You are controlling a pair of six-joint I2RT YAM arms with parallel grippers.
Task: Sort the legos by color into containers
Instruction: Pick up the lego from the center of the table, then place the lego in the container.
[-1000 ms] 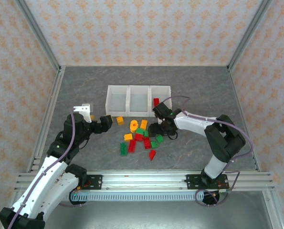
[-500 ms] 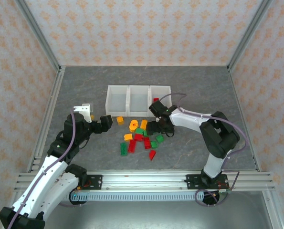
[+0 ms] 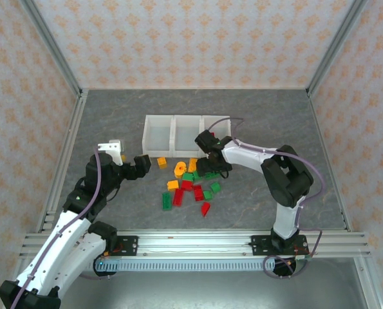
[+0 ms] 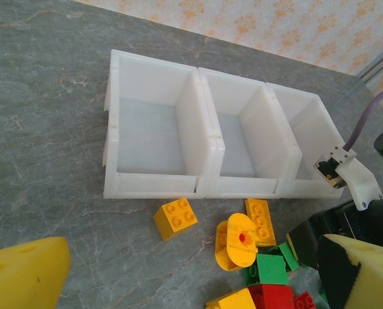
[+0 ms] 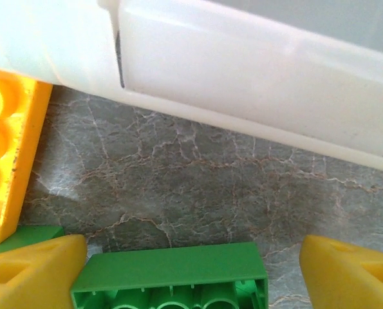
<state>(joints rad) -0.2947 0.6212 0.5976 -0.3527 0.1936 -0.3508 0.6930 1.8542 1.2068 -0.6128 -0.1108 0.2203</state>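
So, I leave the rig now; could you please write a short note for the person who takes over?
Left end effector: open, empty, left of the pile.
Right end effector: open, one finger on either side of a green brick, just in front of the bins.
Bricks: red, green and yellow, loose on the table in front of the bins.
Done: one red brick in the right bin; left and middle bins look empty, right bin partly hidden.
Left: sort the other bricks by color, probably the green one first.
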